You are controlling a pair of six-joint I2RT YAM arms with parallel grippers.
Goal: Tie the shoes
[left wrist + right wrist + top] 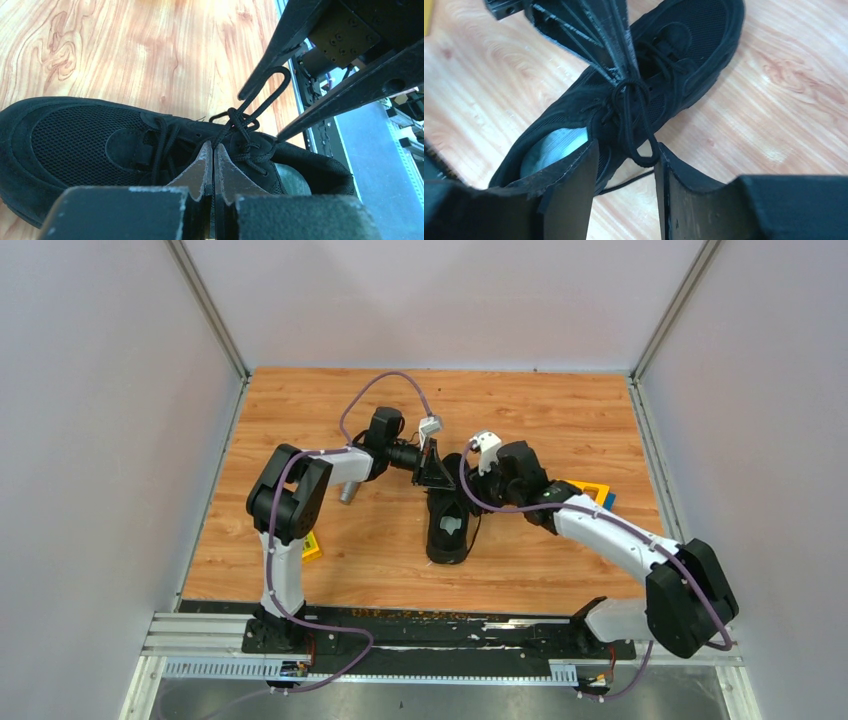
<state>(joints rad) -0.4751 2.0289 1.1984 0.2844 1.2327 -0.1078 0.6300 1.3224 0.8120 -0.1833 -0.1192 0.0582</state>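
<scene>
Left end effector [210, 150]: fingers pressed together — pinching the laces [239, 124] at the knot, right over the tongue.
Right end effector [626, 147]: partly open — lace loop [643, 159] sitting between its fingers.
Sneaker [447, 530]: flat on the tabletop [560, 410], just below both.

You've got a wood-grain tabletop [560, 410] boxed in by plain pale walls [440, 300] on three sides. Aluminium posts [209, 310] in the back corners, black rail [430, 640] along the near edge, grey sheet [440, 702] past that. Light's even, soft.
</scene>
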